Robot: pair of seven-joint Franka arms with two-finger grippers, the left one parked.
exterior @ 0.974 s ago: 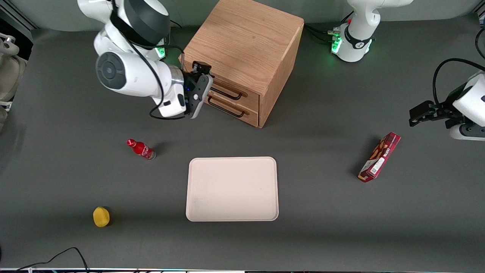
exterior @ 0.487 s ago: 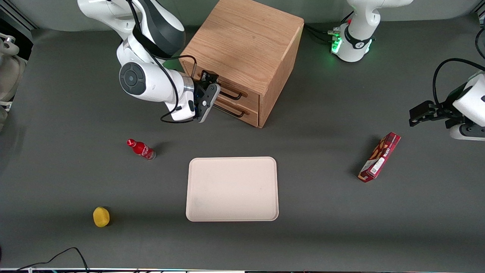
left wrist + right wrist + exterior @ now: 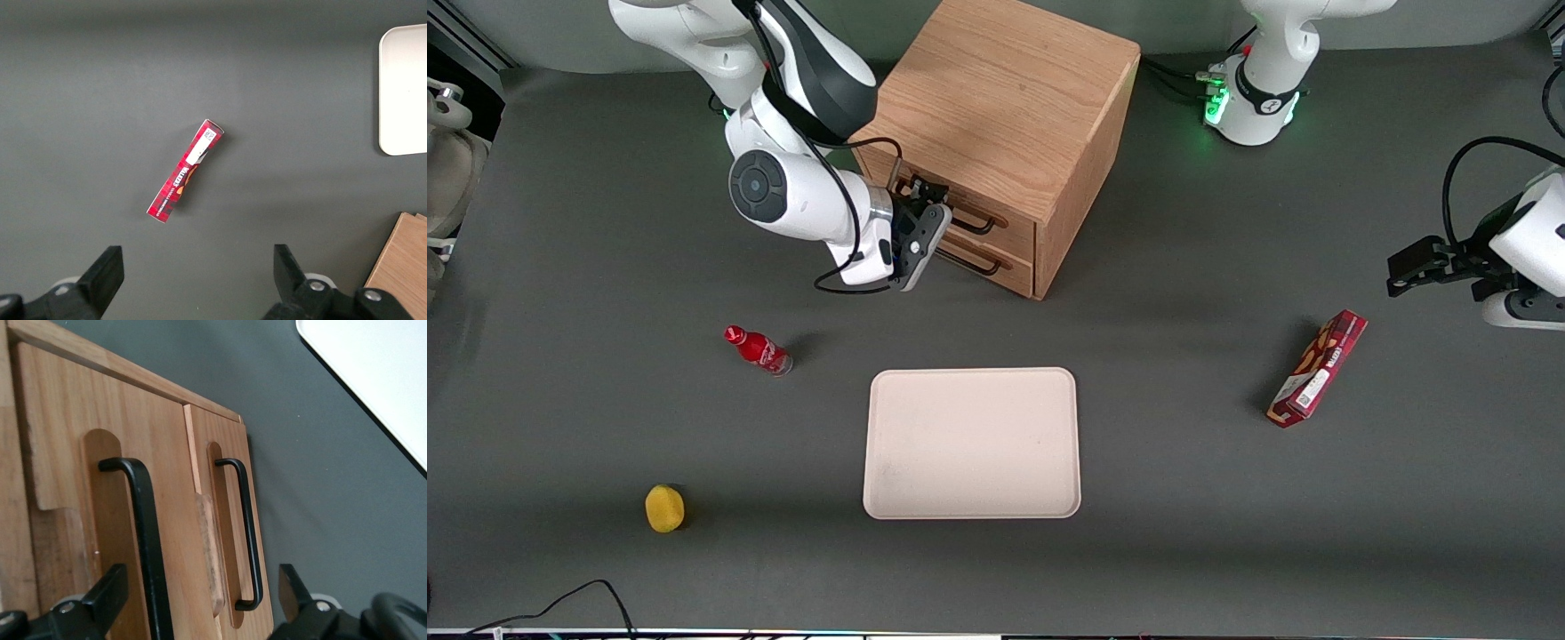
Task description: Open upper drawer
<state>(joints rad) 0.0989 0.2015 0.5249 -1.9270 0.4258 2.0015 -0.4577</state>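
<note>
The oak cabinet (image 3: 1005, 98) stands at the back of the table with both drawers shut. The upper drawer (image 3: 1016, 236) carries a thin black bar handle (image 3: 974, 224) (image 3: 143, 540). The lower drawer's handle (image 3: 974, 260) (image 3: 247, 533) sits just beneath it. My gripper (image 3: 934, 209) (image 3: 200, 600) hovers close in front of the drawer fronts, open. In the right wrist view its two fingertips (image 3: 110, 593) stand wide apart, with both handles showing between them and nothing held. The fingers touch neither handle.
A cream tray (image 3: 971, 443) lies nearer the front camera than the cabinet. A red bottle (image 3: 758, 349) and a yellow object (image 3: 664, 508) lie toward the working arm's end. A red snack box (image 3: 1318, 368) (image 3: 185, 171) lies toward the parked arm's end.
The arm has lowered the open gripper in front of the drawer fronts, with little sideways movement. The drawers have not moved.
</note>
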